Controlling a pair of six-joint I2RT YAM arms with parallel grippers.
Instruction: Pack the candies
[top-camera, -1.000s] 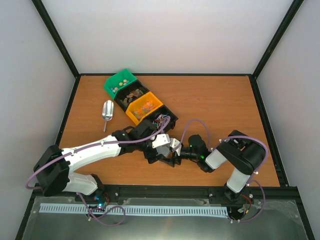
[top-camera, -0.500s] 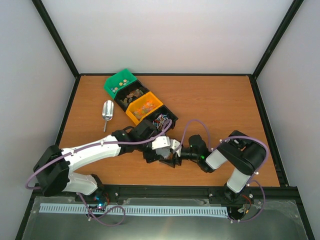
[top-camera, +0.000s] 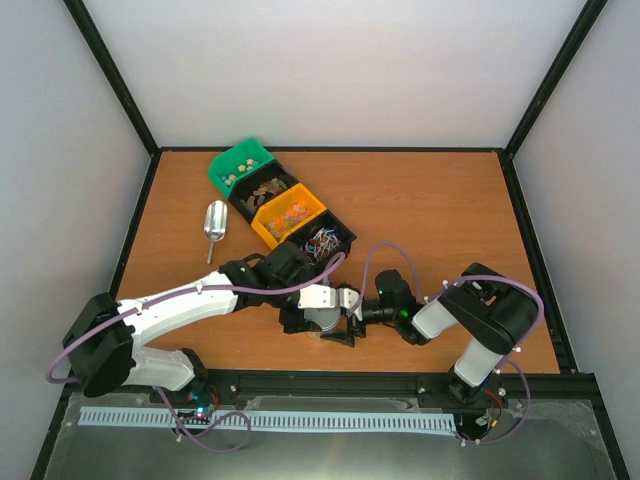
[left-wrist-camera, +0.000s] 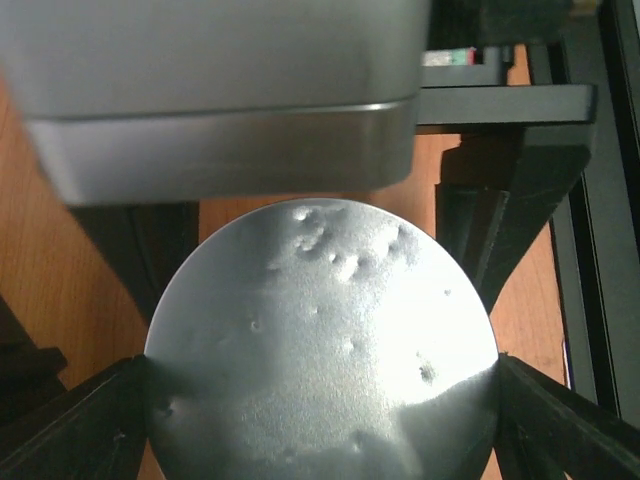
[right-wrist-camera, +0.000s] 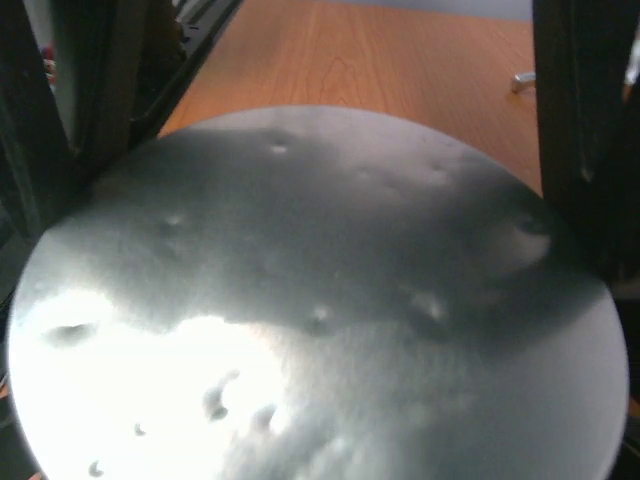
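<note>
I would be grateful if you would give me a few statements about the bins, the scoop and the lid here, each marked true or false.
1. The scoop lies on the table, left of the row of bins. True.
2. The orange bin is empty. False: it holds candies.
3. The green bin is the farthest in the row. True.
4. The round silver lid leans against the green bin. False: it sits between the left gripper and the right gripper, near the table's front edge.
5. The left gripper's fingers meet opposite edges of the round silver lid. True.
</note>
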